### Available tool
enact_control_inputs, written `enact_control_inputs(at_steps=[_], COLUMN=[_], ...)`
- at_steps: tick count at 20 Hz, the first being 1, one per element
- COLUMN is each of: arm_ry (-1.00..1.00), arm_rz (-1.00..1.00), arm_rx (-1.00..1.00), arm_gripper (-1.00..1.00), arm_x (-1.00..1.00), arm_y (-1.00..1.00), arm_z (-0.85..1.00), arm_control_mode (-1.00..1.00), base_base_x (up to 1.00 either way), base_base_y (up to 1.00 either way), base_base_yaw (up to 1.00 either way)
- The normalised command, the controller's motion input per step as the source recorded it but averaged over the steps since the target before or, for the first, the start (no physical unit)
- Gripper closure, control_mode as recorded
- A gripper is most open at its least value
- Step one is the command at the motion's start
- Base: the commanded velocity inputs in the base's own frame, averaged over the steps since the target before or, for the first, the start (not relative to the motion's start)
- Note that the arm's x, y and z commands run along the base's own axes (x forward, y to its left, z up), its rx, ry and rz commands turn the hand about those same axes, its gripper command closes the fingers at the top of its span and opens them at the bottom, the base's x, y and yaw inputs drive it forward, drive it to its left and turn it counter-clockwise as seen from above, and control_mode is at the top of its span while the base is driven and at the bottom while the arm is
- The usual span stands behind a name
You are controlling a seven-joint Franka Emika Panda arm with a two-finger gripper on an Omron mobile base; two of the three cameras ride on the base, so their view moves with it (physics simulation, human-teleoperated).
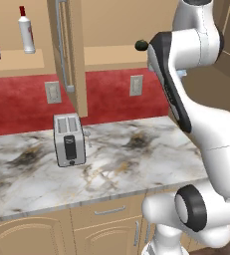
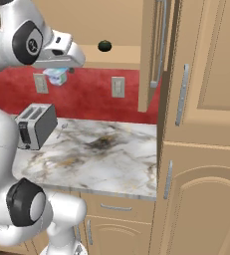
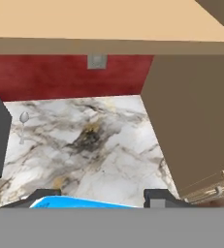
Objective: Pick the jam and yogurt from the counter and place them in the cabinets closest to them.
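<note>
The tool holds the yogurt just under the open cabinets; it should lift it level onto the shelf, beside the dark green ball.

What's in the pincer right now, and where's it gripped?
The yogurt. The pincer is shut on it, fingers on opposite sides of the cup just below its blue top, holding it up in the air under the open wall cabinet's shelf.
</note>
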Motion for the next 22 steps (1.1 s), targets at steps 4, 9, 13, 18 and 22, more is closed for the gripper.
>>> enact_control_inputs(at_steps=[4, 9, 13, 18, 22], arm_ry=[-0.06, -0.02, -0.03, -0.05, -0.01], arm_rz=[0.00, 0.00, 0.00, 0.00, 0.00], arm_rx=[0.00, 0.00, 0.00, 0.00, 0.00], arm_gripper=[1.00, 1.00, 1.00, 1.00, 1.00], arm_x=[0.21, 0.21, 0.24, 0.28, 0.33], arm_y=[0.18, 0.15, 0.14, 0.19, 0.15], arm_z=[0.15, 0.24, 0.23, 0.14, 0.00], arm_control_mode=[-1.00, -1.00, -1.00, -1.00, -1.00], base_base_x=[0.00, 0.00, 0.00, 0.00, 0.00], base_base_y=[0.00, 0.00, 0.00, 0.00, 0.00], base_base_yaw=[0.00, 0.00, 0.00, 0.00, 0.00])
